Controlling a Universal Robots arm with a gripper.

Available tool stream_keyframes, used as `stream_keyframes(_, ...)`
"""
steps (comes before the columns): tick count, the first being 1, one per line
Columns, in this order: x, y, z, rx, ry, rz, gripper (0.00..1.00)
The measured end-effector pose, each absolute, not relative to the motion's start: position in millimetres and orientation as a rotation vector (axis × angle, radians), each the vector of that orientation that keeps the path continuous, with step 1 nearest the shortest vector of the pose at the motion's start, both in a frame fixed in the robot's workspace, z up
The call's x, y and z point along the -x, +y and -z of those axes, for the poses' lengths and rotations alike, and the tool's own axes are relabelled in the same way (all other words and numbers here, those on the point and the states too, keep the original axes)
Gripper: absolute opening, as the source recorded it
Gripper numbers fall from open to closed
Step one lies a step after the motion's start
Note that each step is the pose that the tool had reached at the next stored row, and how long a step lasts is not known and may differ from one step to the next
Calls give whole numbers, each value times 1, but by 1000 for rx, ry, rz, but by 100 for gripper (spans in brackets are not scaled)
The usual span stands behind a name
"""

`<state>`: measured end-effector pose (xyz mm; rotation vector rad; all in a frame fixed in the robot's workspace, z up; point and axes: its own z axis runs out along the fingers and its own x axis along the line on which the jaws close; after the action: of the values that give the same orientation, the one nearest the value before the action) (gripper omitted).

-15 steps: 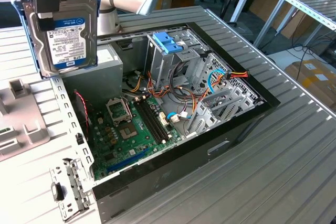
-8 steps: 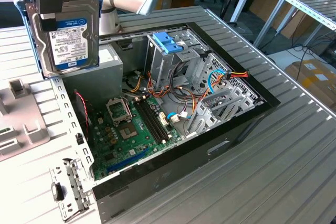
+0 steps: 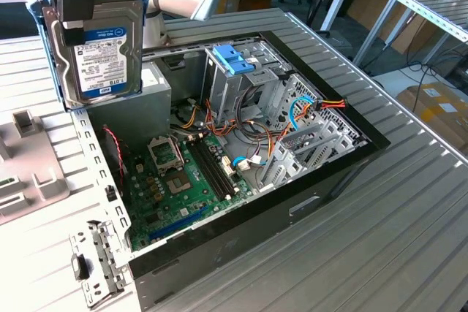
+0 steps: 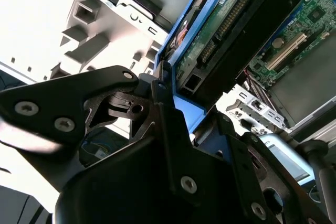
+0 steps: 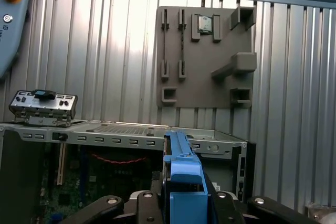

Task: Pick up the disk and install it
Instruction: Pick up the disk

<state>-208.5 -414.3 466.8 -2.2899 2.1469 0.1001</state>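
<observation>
One ribbed metal table point(image 3: 409, 239) carries everything. On it the case point(image 3: 329, 180) lies on its side with the cover off, probably so its bays can be reached from above. A grey plate point(image 3: 29, 173) with moulded slots rests just beside the case, seemingly to keep parts in known places. Inside the case, the motherboard point(image 3: 175, 180) lies flat and the drive cage point(image 3: 245, 85) stands toward the far wall. The disk point(image 3: 102, 52) is off the table, upright over the case's edge at the exterior view's left, label facing the camera. The gripper point(image 3: 71, 23) is clamped on it from above, one finger on each broad face, likely to leave the blue-trimmed edges free.
</observation>
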Motion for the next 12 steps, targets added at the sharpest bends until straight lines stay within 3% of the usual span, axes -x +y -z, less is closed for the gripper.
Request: stream_keyframes(12, 198, -420, -466, 2290, 2147, -100, 37)
